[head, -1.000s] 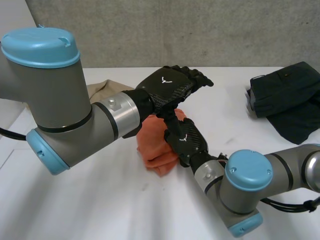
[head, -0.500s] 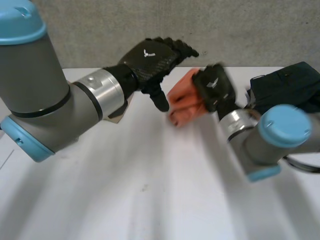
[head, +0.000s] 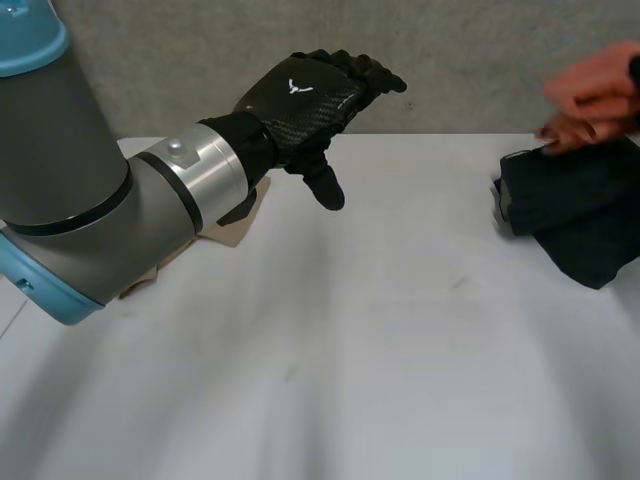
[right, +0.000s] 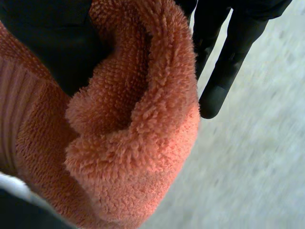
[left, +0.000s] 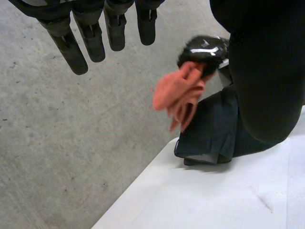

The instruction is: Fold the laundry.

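Left hand (head: 310, 100): fingers slack, empty.
Right hand (left: 202, 48): clenched round orange towel (right: 133, 133).
Dark garment (head: 575, 215): probable stack; lower towel flat, then release.

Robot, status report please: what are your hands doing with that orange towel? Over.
Left hand open, raised over the table. Right hand shut on orange towel, near the dark clothes. Beige cloth lies under left arm.

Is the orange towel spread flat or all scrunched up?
Scrunched up. The orange towel is bunched in the right hand, held up off the table near the dark clothes.
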Controlling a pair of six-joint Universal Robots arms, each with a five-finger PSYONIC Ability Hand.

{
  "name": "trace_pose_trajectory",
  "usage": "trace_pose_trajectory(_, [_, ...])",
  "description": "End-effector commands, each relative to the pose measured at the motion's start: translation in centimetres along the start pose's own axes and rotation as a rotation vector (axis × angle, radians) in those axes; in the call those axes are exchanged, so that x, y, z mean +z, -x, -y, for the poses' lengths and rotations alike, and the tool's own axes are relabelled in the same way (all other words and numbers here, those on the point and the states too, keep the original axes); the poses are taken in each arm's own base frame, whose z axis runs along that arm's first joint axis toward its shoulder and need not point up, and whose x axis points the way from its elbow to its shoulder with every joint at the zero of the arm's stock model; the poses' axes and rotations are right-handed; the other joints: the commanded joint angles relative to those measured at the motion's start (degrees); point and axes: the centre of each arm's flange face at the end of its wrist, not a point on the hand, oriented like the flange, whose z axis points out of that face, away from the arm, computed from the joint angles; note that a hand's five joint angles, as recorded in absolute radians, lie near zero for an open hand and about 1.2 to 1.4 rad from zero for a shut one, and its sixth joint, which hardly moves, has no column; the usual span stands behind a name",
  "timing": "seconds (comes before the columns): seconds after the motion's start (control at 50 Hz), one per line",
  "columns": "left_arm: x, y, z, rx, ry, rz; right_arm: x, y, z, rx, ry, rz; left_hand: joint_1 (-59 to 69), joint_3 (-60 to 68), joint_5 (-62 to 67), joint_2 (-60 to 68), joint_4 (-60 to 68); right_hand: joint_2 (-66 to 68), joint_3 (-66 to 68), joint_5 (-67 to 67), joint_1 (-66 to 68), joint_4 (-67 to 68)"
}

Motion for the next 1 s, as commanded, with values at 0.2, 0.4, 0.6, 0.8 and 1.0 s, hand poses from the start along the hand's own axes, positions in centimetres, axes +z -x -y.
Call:
trace_pose_trajectory(0.2, [0.1, -0.8, -1.1, -0.011, 0.028, -0.021, -7.4, -1.6, -11.6, 0.128, 0.258, 0.113, -0.04, -1.54, -2.10, -1.06, -0.96, 16.10, 14.22, 20.62, 24.42, 11.42])
trace_pose_trajectory(0.4, [0.1, -1.1, -0.6, -0.010, 0.016, -0.029, -6.3, -3.1, -9.1, 0.117, 0.239, 0.066, 0.29, -1.21, -1.76, -0.72, -0.63, -53.90, -55.78, -49.38, -45.58, -58.58])
trace_pose_trajectory(0.6, [-0.1, -2.5, -0.1, -0.010, 0.003, -0.061, -6.3, -5.2, -5.4, 0.181, 0.267, -0.042, 0.29, -1.21, -1.76, -0.72, -0.63, -53.90, -55.78, -49.38, -45.58, -58.58])
trace_pose_trajectory(0.8, [-0.3, -4.3, 0.4, -0.013, -0.006, -0.104, -8.7, -6.7, -1.4, 0.260, 0.458, -0.100, 0.29, -1.21, -1.76, -0.72, -0.63, -53.90, -55.78, -49.38, -45.58, -58.58])
trace_pose_trajectory(1.0, [-0.7, -4.2, 3.8, 0.006, -0.127, -0.092, -8.9, -13.9, 1.3, -0.161, 0.579, -0.370, 0.29, -1.21, -1.76, -0.72, -0.63, -53.90, -55.78, -49.38, -45.58, -58.58])
